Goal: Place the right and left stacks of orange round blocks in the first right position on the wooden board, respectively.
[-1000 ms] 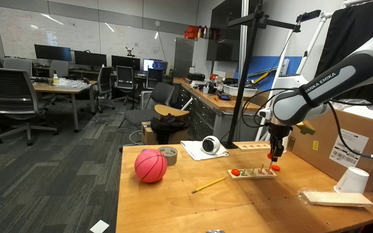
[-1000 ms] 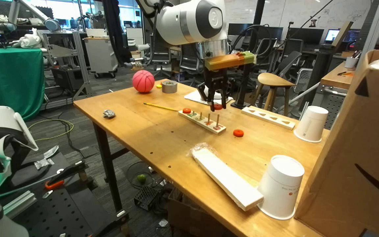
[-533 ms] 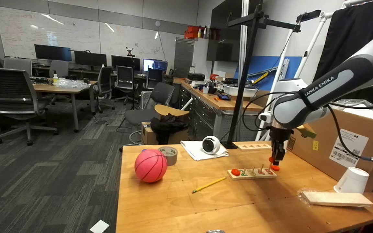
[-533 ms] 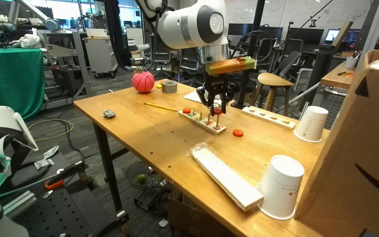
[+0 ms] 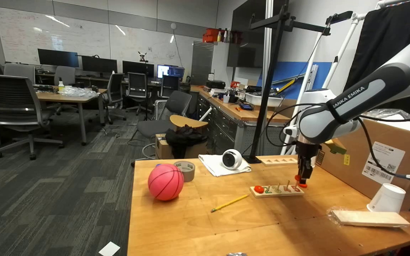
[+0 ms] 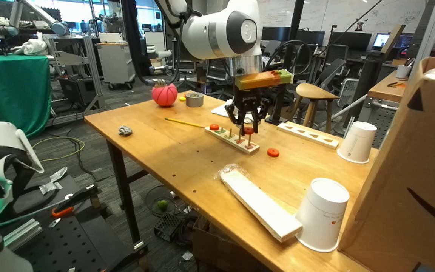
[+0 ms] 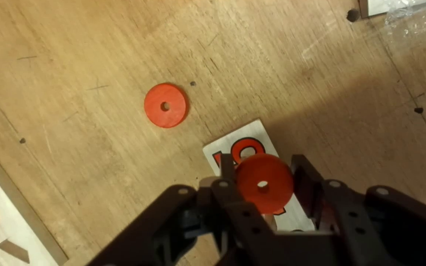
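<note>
The black two-fingered gripper point(image 6: 249, 132) is closed on a flat red-orange round block point(image 7: 274, 177) with a hole through its centre; in the wrist view the fingers point(image 7: 305, 170) flank it at nine and three o'clock. The held block is at or just above the top of the tallest wooden peg point(image 6: 250, 140) on the narrow pale-wood board point(image 5: 279, 194). Whether the peg has entered the hole I cannot tell.

In an exterior view the board lies on the brown wooden table point(image 6: 185, 149) from ten o'clock to four, the tallest peg at the four o'clock end. A second red-orange round block point(image 6: 214, 127) lies flat on the board's ten o'clock end. A third red-orange round block point(image 6: 273, 152) lies flat on the table near the board, at four o'clock from it; in the wrist view it shows at ten o'clock from the held block.

A yellow pencil point(image 6: 184, 122) lies at ten o'clock from the board, its tip just beside it; farther out are a black-lined pink ball point(image 6: 164, 95) and a grey roll of tape point(image 6: 195, 101). At three lies a pale plank with triangular cut-outs point(image 6: 308, 136), at five a pale flat piece point(image 6: 261, 204) beside an upturned white cup point(image 6: 322, 213).
</note>
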Available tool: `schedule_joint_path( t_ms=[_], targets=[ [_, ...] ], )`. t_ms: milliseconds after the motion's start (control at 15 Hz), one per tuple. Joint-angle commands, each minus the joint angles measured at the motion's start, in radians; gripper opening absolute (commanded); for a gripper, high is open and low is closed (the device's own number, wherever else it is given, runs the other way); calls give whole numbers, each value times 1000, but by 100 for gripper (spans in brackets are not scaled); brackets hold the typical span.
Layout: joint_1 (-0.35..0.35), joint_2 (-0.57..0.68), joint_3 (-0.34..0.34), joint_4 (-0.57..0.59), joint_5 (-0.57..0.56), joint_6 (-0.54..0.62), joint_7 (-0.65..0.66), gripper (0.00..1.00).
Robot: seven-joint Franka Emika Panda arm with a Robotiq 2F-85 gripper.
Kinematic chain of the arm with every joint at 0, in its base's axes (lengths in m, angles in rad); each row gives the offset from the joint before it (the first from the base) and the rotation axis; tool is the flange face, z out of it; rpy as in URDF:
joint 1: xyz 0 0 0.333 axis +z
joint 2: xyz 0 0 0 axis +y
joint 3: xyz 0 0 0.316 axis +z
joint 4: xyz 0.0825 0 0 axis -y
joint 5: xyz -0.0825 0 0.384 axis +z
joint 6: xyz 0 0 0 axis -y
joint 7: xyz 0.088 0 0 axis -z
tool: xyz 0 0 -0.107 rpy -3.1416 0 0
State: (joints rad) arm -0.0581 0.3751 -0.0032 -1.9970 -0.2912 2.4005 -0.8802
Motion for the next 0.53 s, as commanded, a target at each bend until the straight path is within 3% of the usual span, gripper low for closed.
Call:
schedule_joint_path(
  t_ms=[0, 467],
  targets=[
    [-10, 13, 21, 32, 24, -15, -13, 17],
    [-6, 52, 3, 82, -14, -22, 3, 17]
  ],
)
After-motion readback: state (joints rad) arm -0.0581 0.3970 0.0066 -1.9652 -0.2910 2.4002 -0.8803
